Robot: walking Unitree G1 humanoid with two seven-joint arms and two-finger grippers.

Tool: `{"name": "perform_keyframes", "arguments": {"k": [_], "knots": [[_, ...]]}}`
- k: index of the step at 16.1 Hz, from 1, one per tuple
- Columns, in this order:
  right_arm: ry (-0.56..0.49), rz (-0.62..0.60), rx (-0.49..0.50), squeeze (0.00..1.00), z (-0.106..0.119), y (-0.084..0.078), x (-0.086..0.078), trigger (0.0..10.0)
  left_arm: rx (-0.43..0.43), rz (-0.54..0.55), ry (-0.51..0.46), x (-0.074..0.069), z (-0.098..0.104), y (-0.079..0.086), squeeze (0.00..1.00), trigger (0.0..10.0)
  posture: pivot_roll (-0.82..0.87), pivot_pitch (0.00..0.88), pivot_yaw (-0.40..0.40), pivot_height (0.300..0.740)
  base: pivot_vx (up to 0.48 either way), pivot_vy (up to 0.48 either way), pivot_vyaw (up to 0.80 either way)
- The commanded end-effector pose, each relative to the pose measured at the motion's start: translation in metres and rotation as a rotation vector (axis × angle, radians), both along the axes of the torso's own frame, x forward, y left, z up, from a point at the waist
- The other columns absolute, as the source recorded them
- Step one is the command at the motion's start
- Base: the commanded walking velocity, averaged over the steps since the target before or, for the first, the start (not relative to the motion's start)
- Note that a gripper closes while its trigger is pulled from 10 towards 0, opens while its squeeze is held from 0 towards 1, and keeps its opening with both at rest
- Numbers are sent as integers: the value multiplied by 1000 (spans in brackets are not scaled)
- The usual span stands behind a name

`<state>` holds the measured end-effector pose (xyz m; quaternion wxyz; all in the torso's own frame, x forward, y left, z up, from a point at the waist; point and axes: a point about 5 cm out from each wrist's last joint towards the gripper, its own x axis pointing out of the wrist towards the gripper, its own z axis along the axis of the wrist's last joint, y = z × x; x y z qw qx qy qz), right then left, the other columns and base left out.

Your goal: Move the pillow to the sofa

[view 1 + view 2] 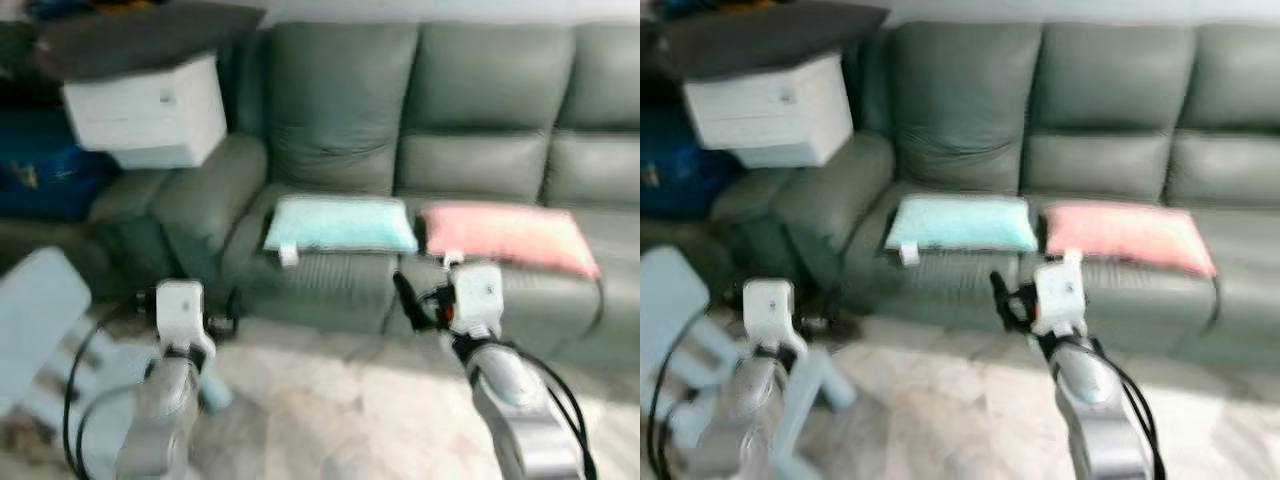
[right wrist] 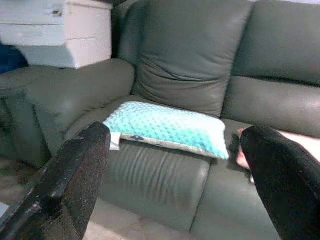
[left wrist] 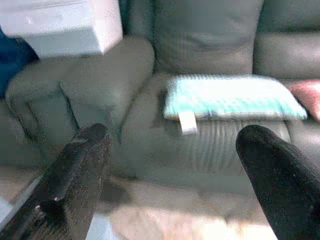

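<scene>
Pillows already lie on the sofa point(image 1: 330, 120): a turquoise pillow point(image 1: 340, 225) and a pink pillow point(image 1: 510, 235) rest flat, side by side, near the front edge of the seat cushions. Both the left gripper point(image 3: 170, 185) and the right gripper point(image 2: 175, 185) hang before the sofa with jaws wide apart, holding nothing. Judging by this, the placing looks done; little seems left beyond backing away.

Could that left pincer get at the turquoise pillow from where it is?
Probably yes: the left pincer is open, and nothing stands between it and the turquoise pillow on the sofa, though it is not touching it.
</scene>
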<state>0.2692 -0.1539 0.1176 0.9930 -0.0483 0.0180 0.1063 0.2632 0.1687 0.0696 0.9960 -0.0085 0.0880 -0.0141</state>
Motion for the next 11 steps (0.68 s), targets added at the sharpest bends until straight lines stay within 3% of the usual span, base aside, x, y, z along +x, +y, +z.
{"name": "perform_keyframes", "arguments": {"k": [1,3,7,11], "knots": [[-11,-8,5,0,3,-2,1,10000,14,-4,-31,8,8,0,0,10000,-139,0,25,740,0,0,0],[3,-17,13,0,3,-2,3,10000,28,-17,-45,12,9,2,0,10000,-142,0,25,740,0,0,-200],[4,-19,5,0,3,-5,5,10000,18,35,-62,28,16,22,0,10000,-149,0,23,740,0,0,-800],[2,-22,-1,0,5,-7,8,10000,-21,-7,-75,29,14,11,0,10000,-157,0,21,740,0,0,-800]]}}
